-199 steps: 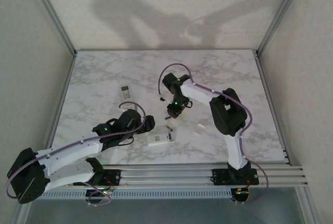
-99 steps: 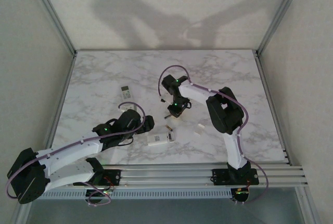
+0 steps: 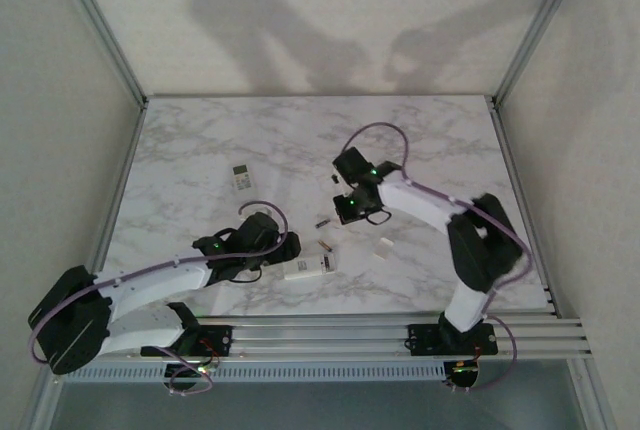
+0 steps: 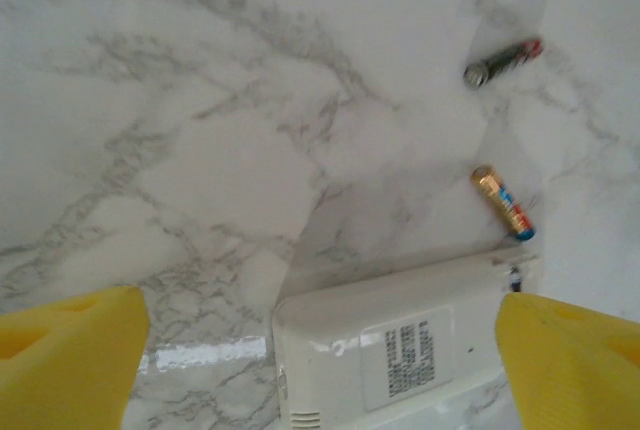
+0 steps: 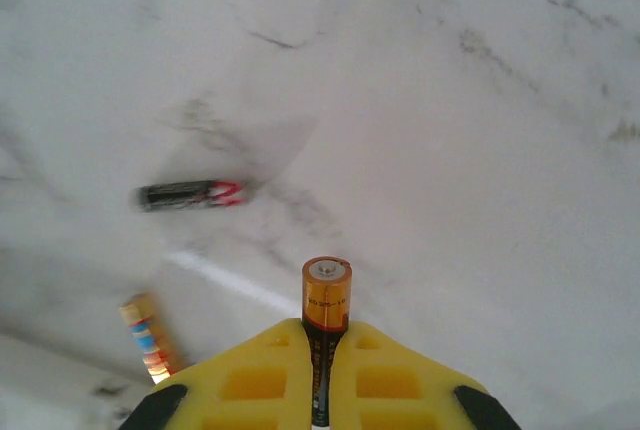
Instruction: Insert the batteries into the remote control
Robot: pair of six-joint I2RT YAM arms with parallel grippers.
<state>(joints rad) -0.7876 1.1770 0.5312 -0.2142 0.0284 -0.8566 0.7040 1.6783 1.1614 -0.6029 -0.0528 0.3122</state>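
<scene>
My right gripper (image 5: 320,370) is shut on a coppery and black battery (image 5: 326,300) and holds it above the marble, its top end poking out past the fingertips. A dark battery with a red end (image 5: 190,193) and a coppery battery with blue bands (image 5: 147,335) lie on the table below. The white remote (image 4: 400,345) lies back side up between the yellow fingers (image 4: 70,360) of my open left gripper (image 4: 320,350). Its far end is at the right finger, and the left finger stands well clear. In the top view the remote (image 3: 308,267) lies just right of the left gripper (image 3: 283,250).
A second small white remote (image 3: 242,178) lies further back on the left. A small white piece (image 3: 385,246) rests right of the remote. The right gripper (image 3: 347,215) hangs over the middle of the marble table (image 3: 450,140), which has metal rails along its edges.
The right jaws have shut on a battery and the right arm's elbow has swung to the right. The left gripper has crept toward the remote and narrowed a little.
</scene>
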